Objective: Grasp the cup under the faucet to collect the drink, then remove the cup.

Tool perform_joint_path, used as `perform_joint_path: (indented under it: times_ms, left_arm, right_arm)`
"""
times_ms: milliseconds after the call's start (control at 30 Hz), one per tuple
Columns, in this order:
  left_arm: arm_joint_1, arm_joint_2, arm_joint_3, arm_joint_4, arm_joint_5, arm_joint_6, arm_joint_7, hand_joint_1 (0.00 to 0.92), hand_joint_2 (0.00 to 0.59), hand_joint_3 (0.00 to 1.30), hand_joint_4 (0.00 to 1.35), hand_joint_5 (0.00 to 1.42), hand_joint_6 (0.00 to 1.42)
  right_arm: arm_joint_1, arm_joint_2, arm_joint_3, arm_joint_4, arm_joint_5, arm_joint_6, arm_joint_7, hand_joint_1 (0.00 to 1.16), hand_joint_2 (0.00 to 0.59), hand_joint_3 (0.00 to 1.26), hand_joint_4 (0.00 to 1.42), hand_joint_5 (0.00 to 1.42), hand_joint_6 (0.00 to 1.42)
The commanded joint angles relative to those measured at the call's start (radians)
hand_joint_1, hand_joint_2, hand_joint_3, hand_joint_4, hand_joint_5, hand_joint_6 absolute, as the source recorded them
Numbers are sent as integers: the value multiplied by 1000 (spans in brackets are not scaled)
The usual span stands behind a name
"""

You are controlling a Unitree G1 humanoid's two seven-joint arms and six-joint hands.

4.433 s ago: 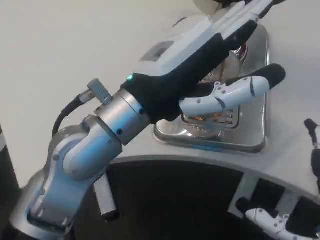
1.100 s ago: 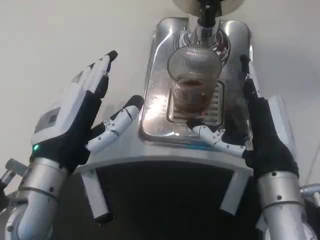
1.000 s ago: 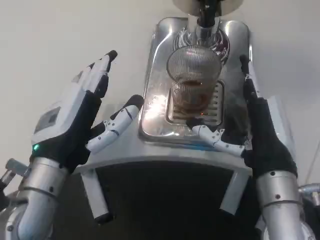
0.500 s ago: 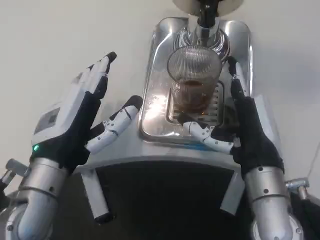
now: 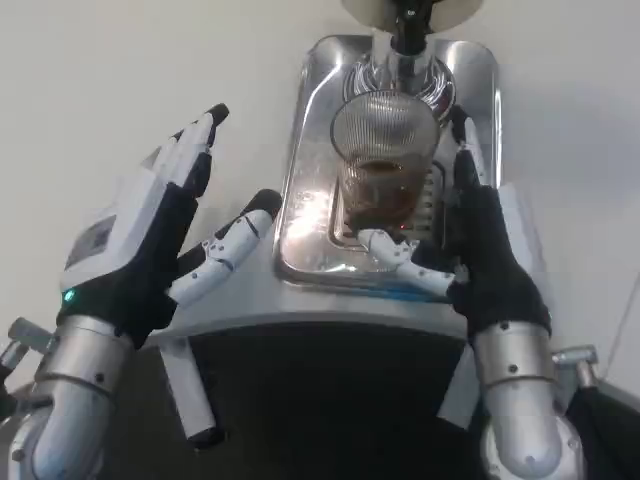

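Clearly the right hand (image 5: 478, 262) is sitting nearer: the upright cup (image 5: 384, 165) is standing just off its spread fingers' inner side, ungripped; the left hand (image 5: 152, 235) is hanging spread, well apart.

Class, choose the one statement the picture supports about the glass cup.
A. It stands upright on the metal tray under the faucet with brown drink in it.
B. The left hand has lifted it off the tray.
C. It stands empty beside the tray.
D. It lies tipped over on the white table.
A: the cup stands upright on the drip tray below the faucet, with brown liquid in its lower part.
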Motion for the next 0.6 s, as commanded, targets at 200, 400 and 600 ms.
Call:
perform_joint_path:
  times_ms: [200, 400, 600]
  left_arm:
    - [-5, 9, 5, 12, -3, 11, 1, 0, 252, 0, 0, 0, 0]
    - [-4, 9, 9, 15, -9, 10, 3, 0, 251, 0, 0, 0, 0]
    - [2, 10, 18, 14, -17, 11, 3, 0, 251, 0, 0, 0, 0]
  right_arm:
    - [-26, 10, 7, 40, 23, -18, 4, 893, 243, 0, 0, 0, 156]
    - [-37, 12, 22, 49, 21, -17, 4, 891, 243, 0, 0, 0, 158]
    - [-73, 32, 24, 89, 17, -12, -23, 889, 243, 0, 0, 0, 159]
